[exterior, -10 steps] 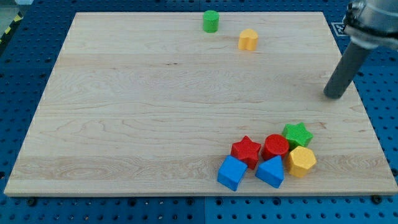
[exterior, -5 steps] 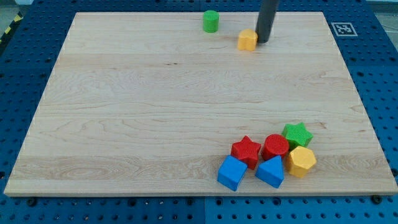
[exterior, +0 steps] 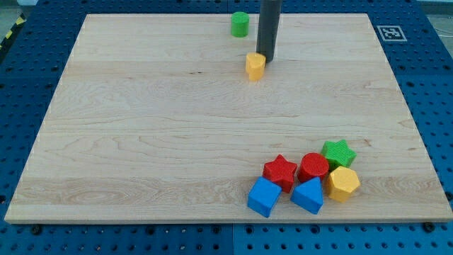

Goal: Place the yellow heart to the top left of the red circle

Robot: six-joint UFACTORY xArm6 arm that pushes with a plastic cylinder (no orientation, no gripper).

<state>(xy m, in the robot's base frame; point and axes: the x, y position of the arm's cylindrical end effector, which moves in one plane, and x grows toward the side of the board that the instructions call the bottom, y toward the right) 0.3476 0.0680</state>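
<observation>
The yellow heart (exterior: 255,66) lies near the top middle of the wooden board (exterior: 141,127). My tip (exterior: 265,58) touches its upper right side. The red circle (exterior: 313,167) sits in a cluster at the lower right, far below the heart. Around it are a red star (exterior: 280,171) on its left, a green star (exterior: 338,152) at its upper right, a yellow hexagon (exterior: 343,183) at its lower right, a blue triangle (exterior: 308,195) below it, and a blue cube (exterior: 264,197) further left.
A green cylinder (exterior: 240,24) stands near the board's top edge, up and left of my tip. A printed marker tag (exterior: 391,32) lies off the board's top right corner.
My tip swept from the right edge to the yellow heart and pushed it down and to the left. The other blocks have not moved.
</observation>
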